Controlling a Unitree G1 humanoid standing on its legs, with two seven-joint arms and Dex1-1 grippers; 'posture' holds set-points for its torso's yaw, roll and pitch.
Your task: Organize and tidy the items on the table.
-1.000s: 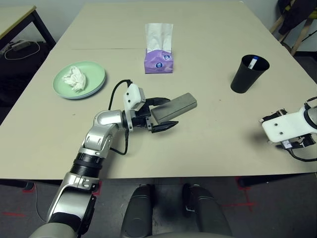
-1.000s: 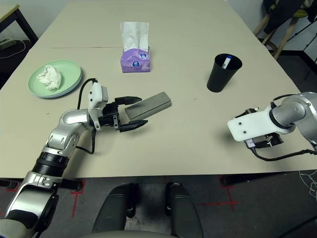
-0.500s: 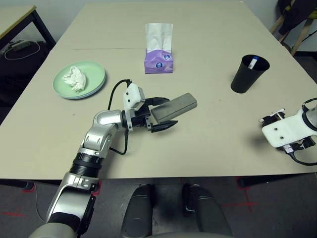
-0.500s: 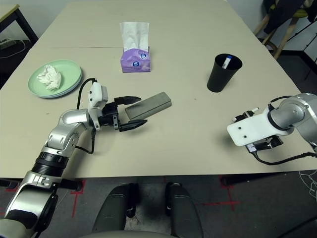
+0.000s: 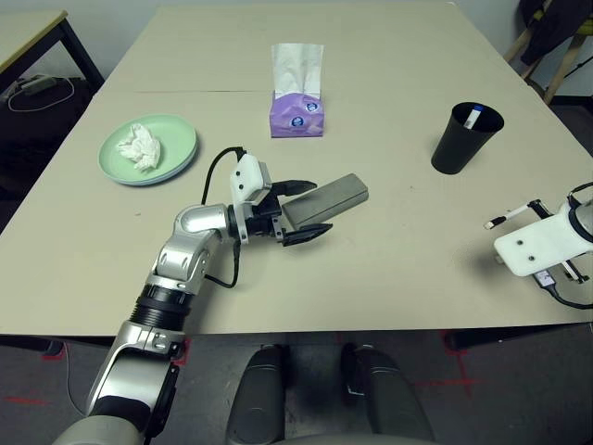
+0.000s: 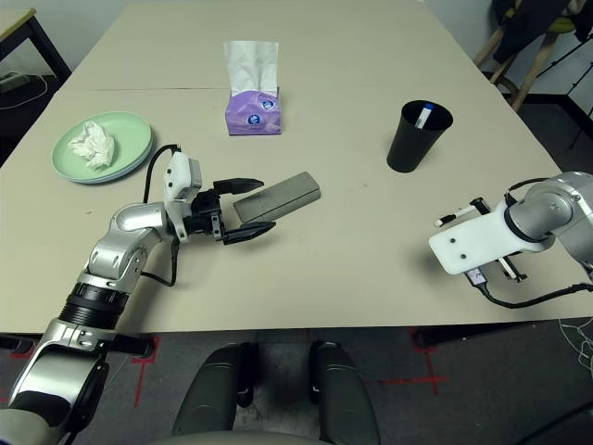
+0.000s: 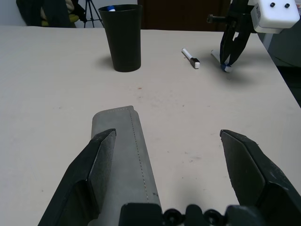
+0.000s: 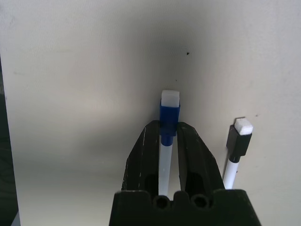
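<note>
Nearest the robot, at the right edge of the table, the right gripper points steeply down with its two black fingers clenched on a blue-capped white marker pen; the blue cap protrudes past the fingertips, close above the tabletop. Just beside it lies a second marker pen with a black cap, flat on the surface and not gripped.

Toward the left side, the left gripper lies level, pointing right, with its fingers released and spread wide. The near end of the grey glasses case lies between them, close against the farther finger and apart from the nearer one; the case rests flat on the table.

Farther back on the right stands the black cup, upright, with a marker pen inside it. On the left at a similar depth sit the stacked round plates, pale green on top with a pale blue rim beneath, carrying a crumpled white tissue. Farthest of all, near the table's middle, stands a purple tissue box with a white tissue rising from its top.
</note>
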